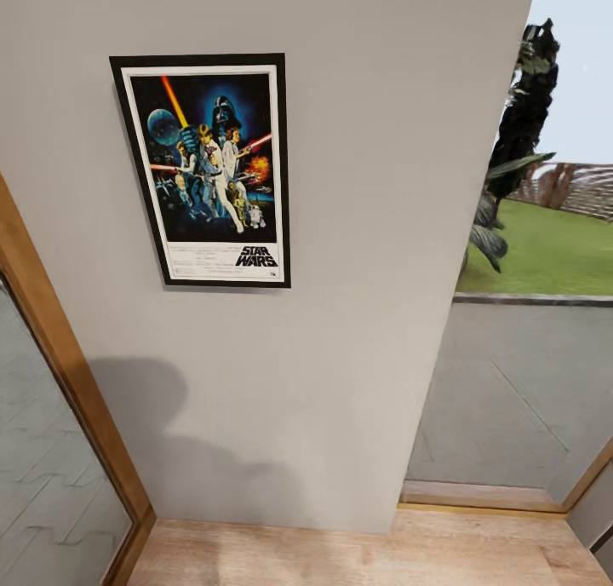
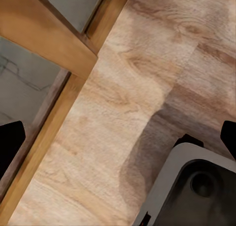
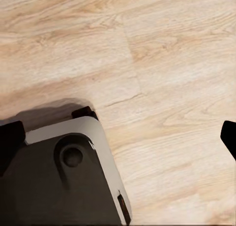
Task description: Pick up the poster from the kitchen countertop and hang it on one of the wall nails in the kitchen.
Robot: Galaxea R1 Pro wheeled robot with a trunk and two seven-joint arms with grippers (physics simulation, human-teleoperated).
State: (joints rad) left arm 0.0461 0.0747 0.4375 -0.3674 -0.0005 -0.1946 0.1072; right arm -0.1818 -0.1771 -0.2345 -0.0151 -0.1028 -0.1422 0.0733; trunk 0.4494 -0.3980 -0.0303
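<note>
Poster (image 1: pixel 204 170) hangs flat on the wall (image 1: pixel 358 228) at 11 o'clock, task apparently done; both jaws wide open, empty, over floor (image 3: pixel 162 63).

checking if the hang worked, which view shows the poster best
The head view: the poster sits flat on the grey wall, whole frame and artwork visible. The left wrist view and right wrist view both look down at the wooden floor and the robot's base instead, fingers wide apart.

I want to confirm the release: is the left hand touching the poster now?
Apart. The head view shows the poster flat on the grey wall, nothing gripping it; the left wrist view shows the left hand, fingers spread, over wooden floor.
</note>
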